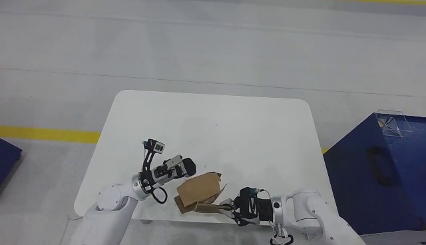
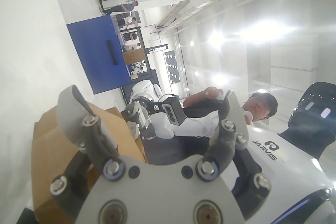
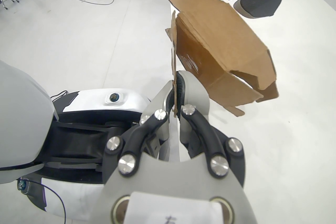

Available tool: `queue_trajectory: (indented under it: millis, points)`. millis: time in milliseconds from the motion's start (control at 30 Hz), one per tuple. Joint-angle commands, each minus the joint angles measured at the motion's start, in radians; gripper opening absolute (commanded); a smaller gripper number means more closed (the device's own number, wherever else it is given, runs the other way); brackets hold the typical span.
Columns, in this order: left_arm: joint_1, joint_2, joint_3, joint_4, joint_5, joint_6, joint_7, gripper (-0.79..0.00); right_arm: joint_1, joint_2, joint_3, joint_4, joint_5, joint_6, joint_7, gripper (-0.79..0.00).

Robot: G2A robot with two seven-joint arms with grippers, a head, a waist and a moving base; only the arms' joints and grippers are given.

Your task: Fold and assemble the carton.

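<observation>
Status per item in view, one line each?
Brown cardboard carton: partly folded, end flaps not closed.
Right gripper: jaws shut on a carton flap.
Left gripper: jaws open, beside the carton.

In your left wrist view the carton (image 2: 50,146) lies partly behind a finger of the left gripper (image 2: 149,97) and runs off the picture's edge. You cannot tell whether that finger touches it. In your right wrist view its thin edge vanishes between the pressed-together pads of the right gripper (image 3: 175,83). From above, a carton flap runs into that gripper's shut jaws.
</observation>
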Motion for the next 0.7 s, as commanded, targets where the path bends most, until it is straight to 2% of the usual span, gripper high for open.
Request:
queue_trajectory:
  millis: [0, 67, 200, 300, 367, 567, 667]
  points:
    - [0.003, 0.004, -0.022, -0.006, 0.06, -0.052, 0.046, 0.0, -0.006, 0.0, 0.001, 0.001, 0.029, 0.011, -0.011, -0.785]
    - [0.032, 0.008, -0.046, -0.033, 0.152, -0.122, 0.135, 0.0, -0.007, 0.003, 0.012, 0.004, 0.078, 0.017, -0.004, -0.785]
    - [0.083, 0.022, -0.103, -0.131, 0.332, -0.17, 0.223, 0.0, -0.002, 0.011, 0.029, 0.029, 0.233, 0.008, 0.053, -0.785]
    - [0.131, 0.036, -0.165, -0.231, 0.528, -0.177, 0.29, 0.0, 0.014, 0.019, 0.02, 0.057, 0.385, 0.002, 0.142, -0.785]
    - [0.176, 0.042, -0.195, -0.299, 0.599, -0.15, 0.342, 0.0, 0.037, 0.027, 0.005, 0.077, 0.514, -0.018, 0.217, -0.785]
    - [0.223, 0.066, -0.227, -0.435, 0.701, 0.058, 0.206, 0.0, 0.091, 0.051, 0.0, 0.086, 0.74, 0.029, 0.409, -0.785]
    - [0.236, 0.072, -0.233, -0.474, 0.747, 0.114, 0.189, 0.0, 0.106, 0.061, -0.001, 0.084, 0.823, 0.037, 0.469, -0.785]
